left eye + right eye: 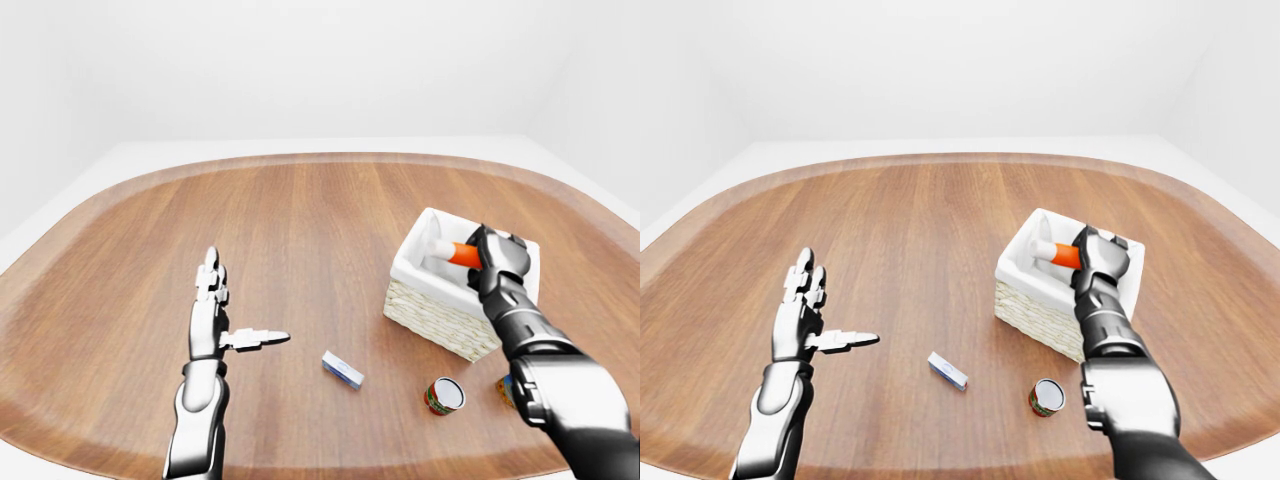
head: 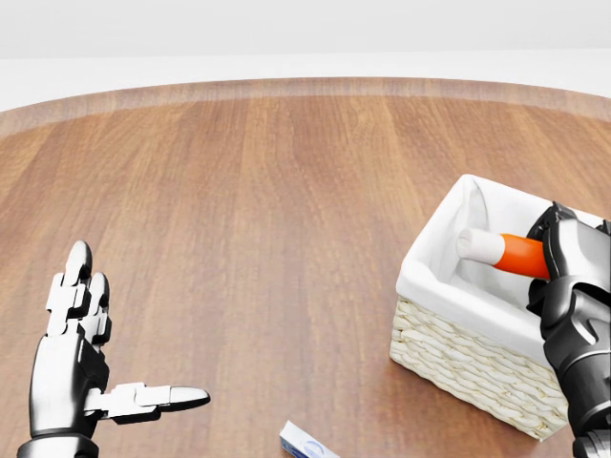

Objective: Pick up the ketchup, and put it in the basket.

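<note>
Right hand point(image 2: 571, 272) clamped on ketchup point(image 2: 501, 251) inside basket point(image 2: 468, 358); left hand point(image 2: 81, 358) spread

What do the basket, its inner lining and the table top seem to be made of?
The basket looks like pale woven wicker: its wall shows rows of plaited strands, matte. Its lining seems to be white cloth, since it folds softly over the rim. The table looks like brown wood with long grain streaks and a light sheen, though in a render it could equally be veneer.
</note>
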